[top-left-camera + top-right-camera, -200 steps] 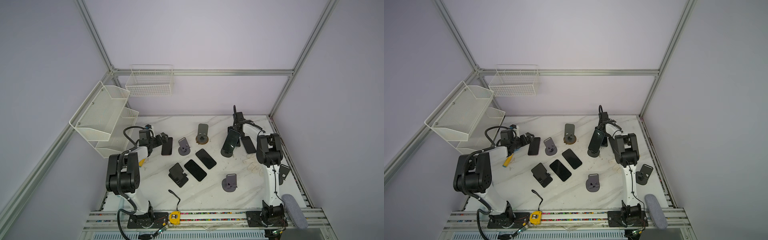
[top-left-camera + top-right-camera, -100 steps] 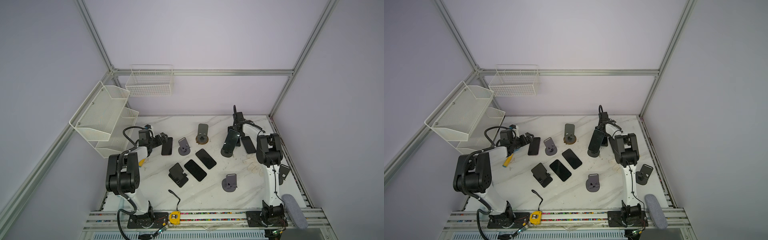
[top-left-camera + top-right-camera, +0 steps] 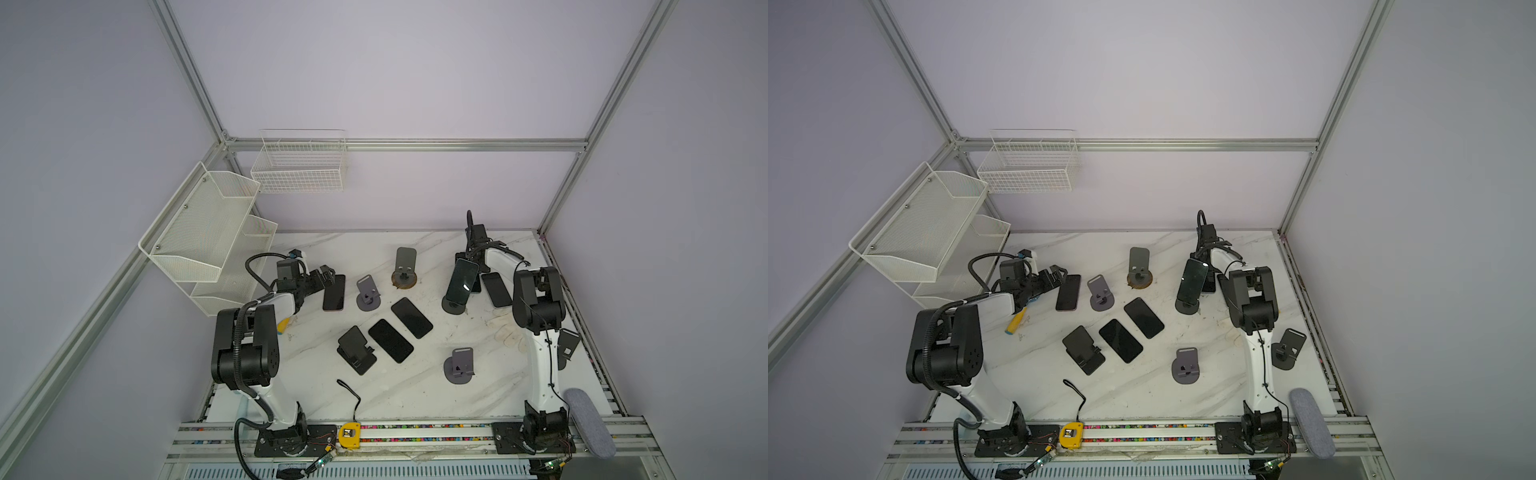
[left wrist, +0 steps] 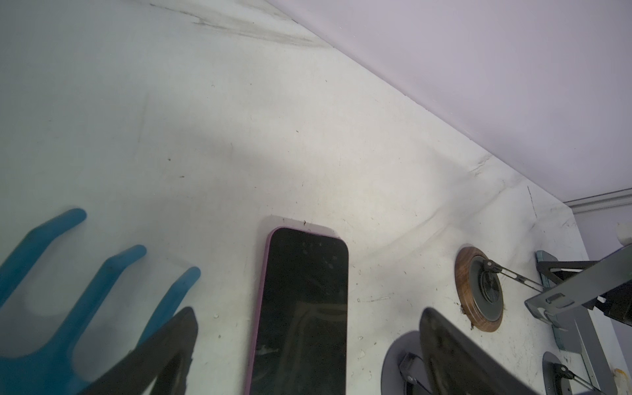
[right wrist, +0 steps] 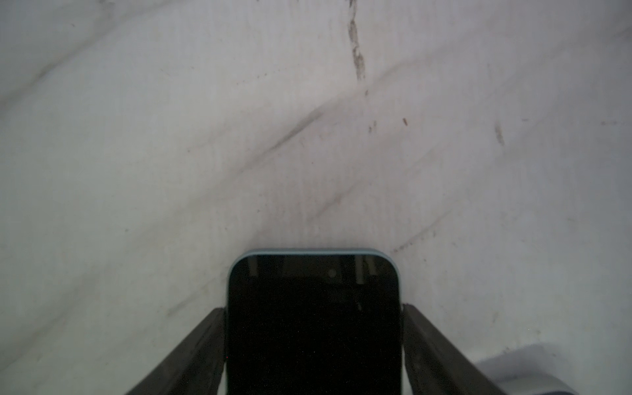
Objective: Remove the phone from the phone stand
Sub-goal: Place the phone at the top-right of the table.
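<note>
**Present state**

The right gripper is set over a blue-edged phone that lies flat, screen up, on the table. Its fingers run along both long edges of that phone. Whether the pads are pressed against the edges or stand a hair clear cannot be told.

In a top view the same phone is seen at the right-centre of the marble. It lies just right of a standing phone, which is propped, tilted back, on a round-based stand. The standing phone is judged to be the one not yet removed.

The left gripper is held with its fingers spread wide to either side of a purple-edged phone. This phone lies flat at the left-centre of the table, and clear gaps are seen on both sides.

**Faults to be expected**

- If the right fingers are lifted while a pad clings to an edge, the blue-edged phone may be dragged or tipped up and dropped.
- The standing phone is just beside the right gripper. It may be struck by a sideways withdrawal, and phone and stand may be toppled together.
- If the standing phone is gripped too low, the lip of the stand may be caught and the stand lifted with it.
- The thin, glossy edges are judged slippery, so the phone may pivot out of an off-centre pinch.
</note>
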Controlling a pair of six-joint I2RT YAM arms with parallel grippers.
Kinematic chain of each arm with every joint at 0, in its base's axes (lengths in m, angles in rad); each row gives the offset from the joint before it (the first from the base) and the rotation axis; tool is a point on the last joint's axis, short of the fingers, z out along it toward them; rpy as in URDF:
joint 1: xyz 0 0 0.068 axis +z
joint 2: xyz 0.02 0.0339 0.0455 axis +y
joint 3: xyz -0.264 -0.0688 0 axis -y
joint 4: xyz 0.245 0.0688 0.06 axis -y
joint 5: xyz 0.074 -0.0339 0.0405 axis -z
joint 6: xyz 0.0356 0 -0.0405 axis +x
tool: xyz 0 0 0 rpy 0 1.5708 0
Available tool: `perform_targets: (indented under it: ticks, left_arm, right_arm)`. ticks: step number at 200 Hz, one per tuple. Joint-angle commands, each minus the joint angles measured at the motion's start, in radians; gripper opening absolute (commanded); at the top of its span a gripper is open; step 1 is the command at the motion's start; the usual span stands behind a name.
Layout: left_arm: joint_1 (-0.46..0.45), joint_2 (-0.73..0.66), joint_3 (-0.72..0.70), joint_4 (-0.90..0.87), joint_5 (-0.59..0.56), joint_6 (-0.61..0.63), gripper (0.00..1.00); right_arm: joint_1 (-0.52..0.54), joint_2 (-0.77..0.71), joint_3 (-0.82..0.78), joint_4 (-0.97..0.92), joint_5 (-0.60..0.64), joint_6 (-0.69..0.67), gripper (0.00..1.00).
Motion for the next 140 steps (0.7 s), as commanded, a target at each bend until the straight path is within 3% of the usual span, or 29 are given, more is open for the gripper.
perform_targets:
  ticks: [1, 82, 140]
  left_arm:
    - [0.007, -0.014, -0.028, 0.032, 0.028, -0.017, 1.0]
    - [0.008, -0.017, -0.049, 0.092, 0.02, -0.033, 1.0]
    - [0.004, -0.029, -0.053, 0.113, 0.051, -0.064, 1.0]
  right_arm:
    - [0.002, -0.005, -0.013, -0.043, 0.038, -0.006, 0.81]
    - [0.0, -0.193, -0.049, 0.108, 0.094, 0.038, 0.85]
    - [-0.005, -0.396, -0.146, 0.225, 0.243, 0.083, 0.92]
